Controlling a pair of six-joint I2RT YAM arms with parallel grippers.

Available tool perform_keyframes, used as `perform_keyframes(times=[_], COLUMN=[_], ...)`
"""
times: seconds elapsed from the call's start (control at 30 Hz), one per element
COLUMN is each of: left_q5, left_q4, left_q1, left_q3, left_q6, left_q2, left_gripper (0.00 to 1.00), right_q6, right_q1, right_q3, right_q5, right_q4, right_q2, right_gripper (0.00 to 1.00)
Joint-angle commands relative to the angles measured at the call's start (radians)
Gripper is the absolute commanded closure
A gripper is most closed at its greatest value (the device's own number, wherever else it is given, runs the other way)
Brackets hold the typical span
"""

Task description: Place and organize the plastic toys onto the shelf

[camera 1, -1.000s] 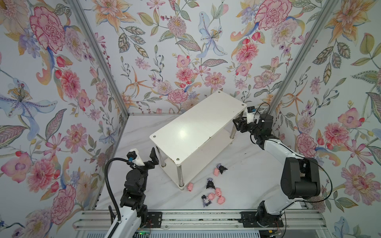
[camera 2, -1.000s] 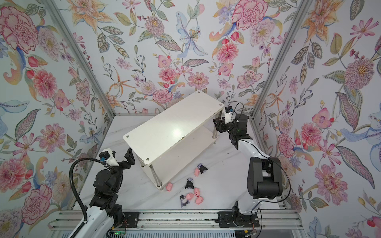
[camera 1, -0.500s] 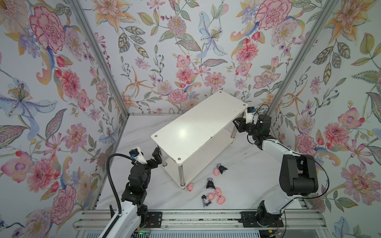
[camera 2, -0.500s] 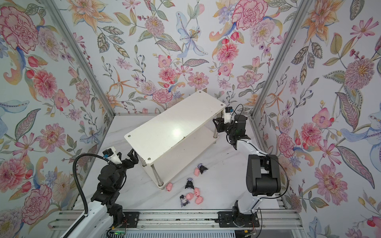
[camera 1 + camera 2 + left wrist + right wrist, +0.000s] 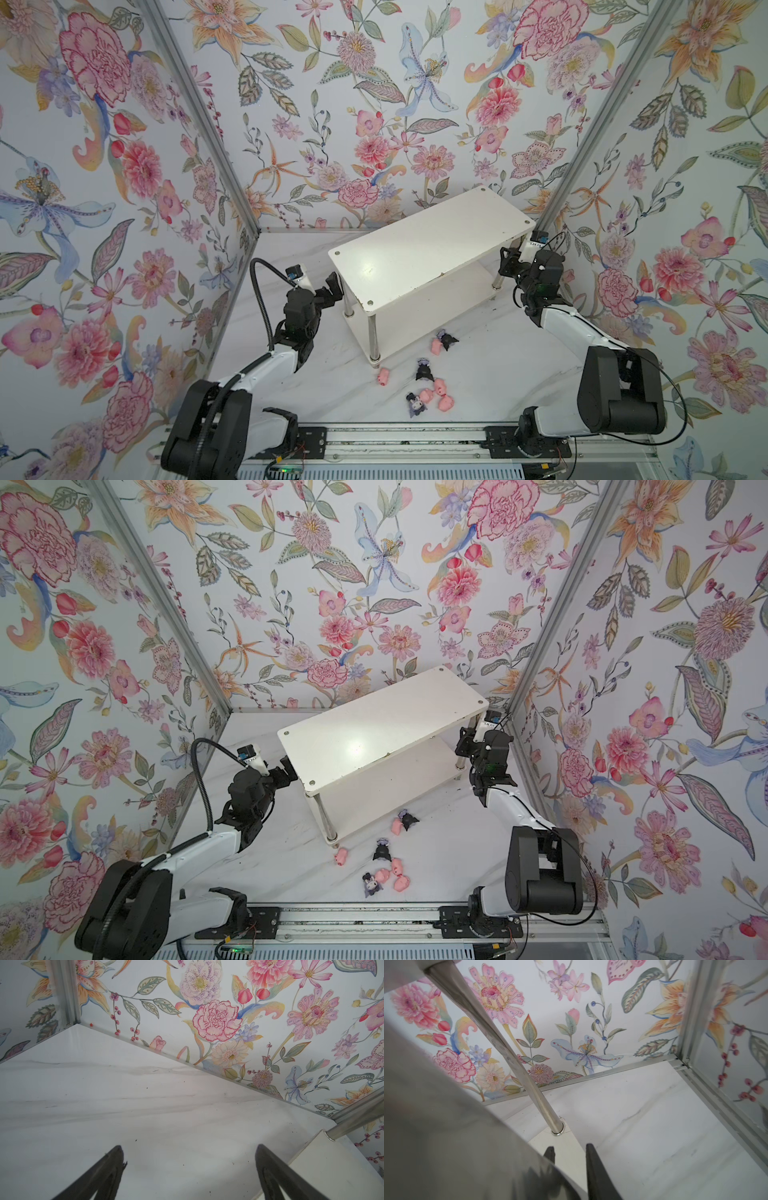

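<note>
1. Table [image 5: 511, 374]: white marble, boxed in by floral walls [image 5: 374, 104] on three sides. In both top views the widest open stretch runs across the bottom of the frame, left of centre.
2. Shelf [image 5: 428, 253]: sits skewed at centre, its long edges running lower left to upper right. Its upper-right corner crowds the back wall, and its right end sits close to the right wall.
3. Left gripper [image 5: 334, 286]: right at the shelf's left short edge. The jaws are spread wide with nothing between them [image 5: 189, 1147]. The wrist view shows open marble ahead, with the lower board [image 5: 324, 1167] just beside one finger.
4. Right gripper [image 5: 505, 264]: tucked between the shelf's right end and the wall, with little room. In the wrist view [image 5: 570, 1150] the tips show a slim gap over the board's corner by a chrome leg [image 5: 508, 1049]. A blurred grey bar [image 5: 446, 1126] crosses one finger, so I cannot tell whether the jaws pinch anything.
5. Toys: all on the table, lower centre, in front of the shelf's near long edge. The pigs [image 5: 445, 402] and figurines [image 5: 424, 370] lie in a loose scatter. One pair touches just beside the lower board.
</note>
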Motion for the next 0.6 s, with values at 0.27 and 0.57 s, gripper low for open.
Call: perform_keyframes(times=[0.27, 0.57], left_q5=[0.139, 0.161], left_q4=[0.035, -0.123], left_q1=[-0.025, -0.022], left_q3=[0.512, 0.811], left_q6=[0.063, 0.093], left_q2=[0.414, 0.62], left_gripper=[0.01, 0.01], right_q6=[0.078, 0.077], right_q1=[0.086, 0.225], right_q3=[-0.122, -0.177], right_q5=[0.159, 0.222], right_q4=[0.056, 0.063], right_q2=[-0.109, -0.15], right_gripper=[0.8, 0.75])
